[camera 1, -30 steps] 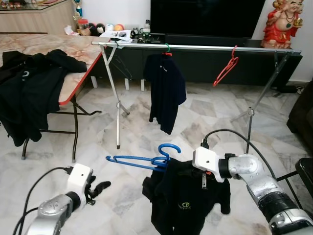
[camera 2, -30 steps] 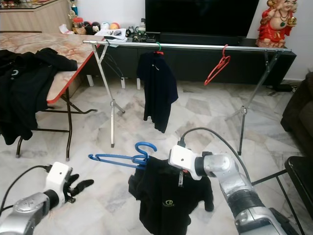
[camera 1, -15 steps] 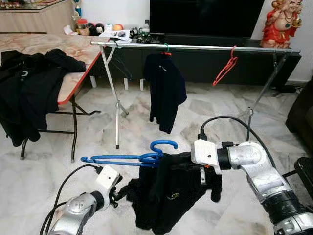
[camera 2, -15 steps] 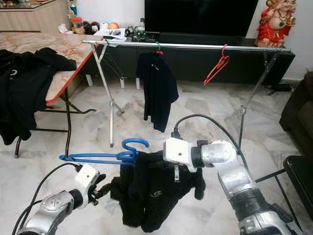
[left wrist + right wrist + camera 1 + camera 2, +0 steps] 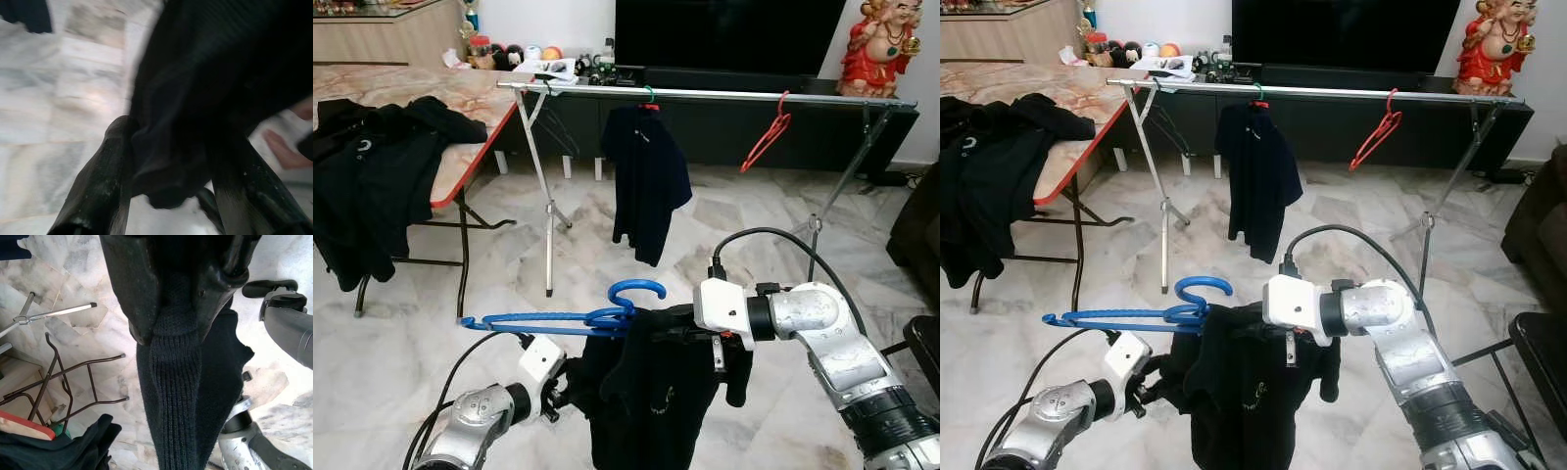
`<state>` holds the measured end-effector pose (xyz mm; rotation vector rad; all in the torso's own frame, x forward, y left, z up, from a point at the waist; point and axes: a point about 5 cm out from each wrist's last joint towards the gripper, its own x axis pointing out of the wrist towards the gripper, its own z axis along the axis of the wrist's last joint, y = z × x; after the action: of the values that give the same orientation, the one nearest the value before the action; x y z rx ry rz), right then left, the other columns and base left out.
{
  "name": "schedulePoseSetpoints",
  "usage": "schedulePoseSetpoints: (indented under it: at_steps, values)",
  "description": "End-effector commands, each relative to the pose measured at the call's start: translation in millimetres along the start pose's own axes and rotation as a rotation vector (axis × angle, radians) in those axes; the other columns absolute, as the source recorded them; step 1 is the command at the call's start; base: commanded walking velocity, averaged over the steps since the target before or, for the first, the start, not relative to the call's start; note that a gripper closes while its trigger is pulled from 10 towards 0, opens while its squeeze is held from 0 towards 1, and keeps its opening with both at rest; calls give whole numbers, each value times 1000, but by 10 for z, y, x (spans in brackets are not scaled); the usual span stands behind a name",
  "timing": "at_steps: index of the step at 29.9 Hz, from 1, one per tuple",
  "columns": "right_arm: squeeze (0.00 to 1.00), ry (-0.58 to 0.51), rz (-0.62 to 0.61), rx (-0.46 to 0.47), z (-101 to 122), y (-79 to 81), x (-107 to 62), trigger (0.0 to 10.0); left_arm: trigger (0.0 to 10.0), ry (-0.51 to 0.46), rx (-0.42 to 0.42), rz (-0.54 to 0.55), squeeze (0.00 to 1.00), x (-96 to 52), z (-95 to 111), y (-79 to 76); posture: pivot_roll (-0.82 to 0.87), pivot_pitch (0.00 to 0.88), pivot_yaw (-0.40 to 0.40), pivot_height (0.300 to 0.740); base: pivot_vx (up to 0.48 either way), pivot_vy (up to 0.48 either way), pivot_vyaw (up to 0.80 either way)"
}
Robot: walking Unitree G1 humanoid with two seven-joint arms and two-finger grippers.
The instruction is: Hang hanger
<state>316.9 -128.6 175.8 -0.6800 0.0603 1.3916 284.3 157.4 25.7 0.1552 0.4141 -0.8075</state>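
While the marble bench at the robot's left carries a heap of black clothes, a long clothes rail crosses the room ahead, bearing a hung dark shirt and an empty red hanger. Below the rail, near the robot, a black shirt hangs with the blue hanger only partly inside it. The right end effector is clamped on the shirt's ribbed collar beside the hook. The left end effector has its fingers open around the shirt's lower left fold.
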Motion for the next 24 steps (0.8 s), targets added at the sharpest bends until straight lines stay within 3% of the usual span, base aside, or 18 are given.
schedulePoseSetpoints:
  at_steps: [1,2,3,4,15,24]
  values:
    - [0,-31,-8,-36,110,-16,-23,0,10000,17,-1,-29,0,23,-10,-20,56,56,-12,740,0,0,0]
    - [0,-30,-8,-36,109,-14,-23,0,10000,13,1,-29,0,26,-5,-22,56,56,-12,740,0,0,0]
    - [0,-28,-8,-36,105,-13,-23,0,4078,7,2,-24,0,28,0,-21,56,56,-12,740,0,0,0]
    - [0,-26,-8,-35,102,-12,-24,0,0,3,0,-20,0,29,3,-21,55,56,-13,740,0,0,0]
    - [0,-24,-19,-29,107,-27,-13,0,0,18,-4,-65,0,52,-18,-55,54,56,-14,740,0,0,0]
    - [0,-13,-28,-11,54,-20,14,0,0,70,-5,-71,0,29,-171,-79,56,52,-14,740,0,0,0]
